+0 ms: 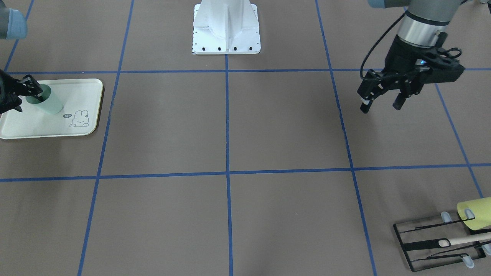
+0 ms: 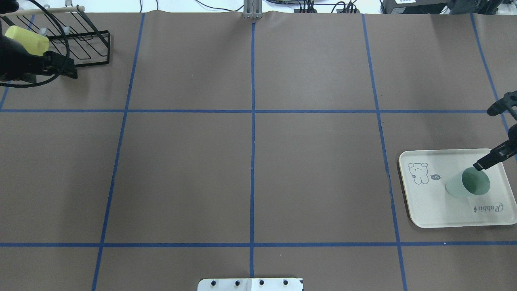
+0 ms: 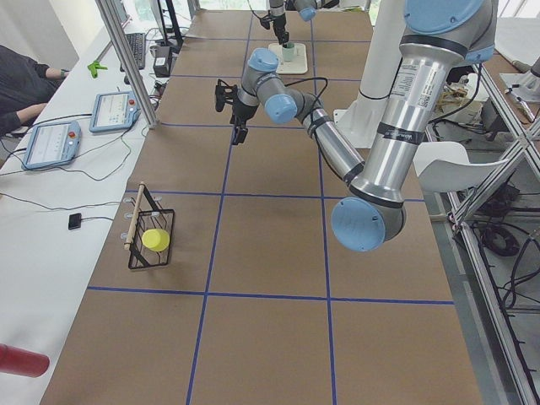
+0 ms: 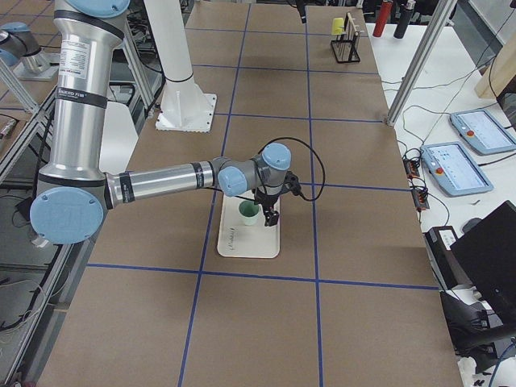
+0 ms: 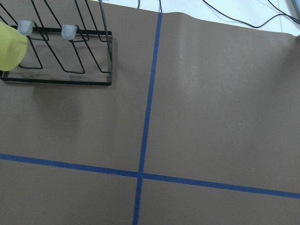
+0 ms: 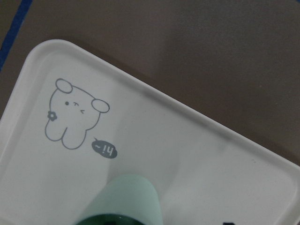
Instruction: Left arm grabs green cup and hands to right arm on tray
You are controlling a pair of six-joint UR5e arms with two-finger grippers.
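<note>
Reaching down at the right end of the bench (image 2: 181, 173), right hand (image 1: 27, 99): one fingertip (image 2: 482, 163) touches the far rim of the green cup (image 2: 458, 186); the hand is opening, not clamping the rim.
Green cup: upright on the tray (image 2: 444, 214), mouth up, between the bunny drawing and the "Rabbit" lettering.
Tray: cream, flat on the bench inside a blue-taped square on the right.
Left hand (image 1: 381, 106): well apart on the left side, hanging above the bench, fingers spread wide, holding nothing.
Left arm (image 1: 422, 27): silver-grey, black cable looped beside the wrist.
Black wire rack (image 1: 422, 244): far left corner of the bench, carrying a yellow-green cup (image 1: 477, 212) on its side and a wooden rod (image 1: 468, 239).
</note>
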